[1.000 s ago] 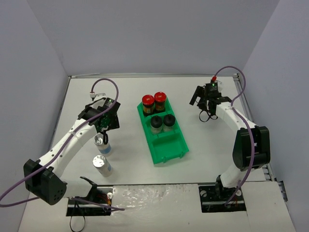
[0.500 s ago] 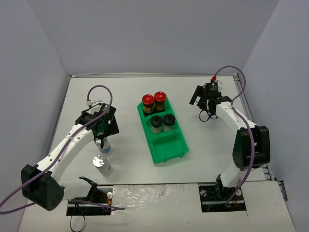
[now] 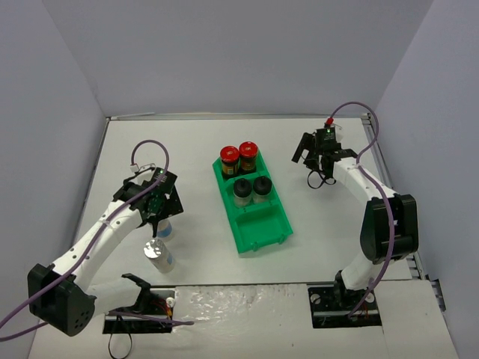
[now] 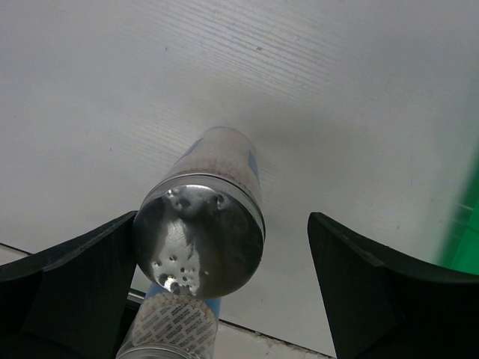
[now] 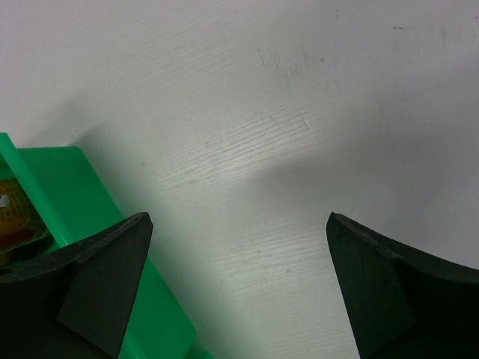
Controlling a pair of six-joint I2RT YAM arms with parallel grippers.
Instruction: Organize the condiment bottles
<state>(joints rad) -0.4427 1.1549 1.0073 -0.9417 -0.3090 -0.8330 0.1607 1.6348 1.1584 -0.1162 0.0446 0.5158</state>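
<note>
Over on the left side of the table, the left gripper hangs over a silver-capped bottle that stands upright. Through the left wrist camera its fingers are spread wide, with the bottle's shiny perforated cap between them. The cap sits close against the left finger and well clear of the right one, so the jaws are not clamped on it. Just nearer stands a second silver-capped bottle, also upright on the table.

The green bin lies in the middle, angled a little. Its far compartment holds the two red-capped jars side by side. The middle compartment holds the two black-capped bottles.

On the far right, the right gripper hovers beside the bin's far end. Its wrist camera shows the fingers parted with only bare table between them, and the bin's edge at the left.
</note>
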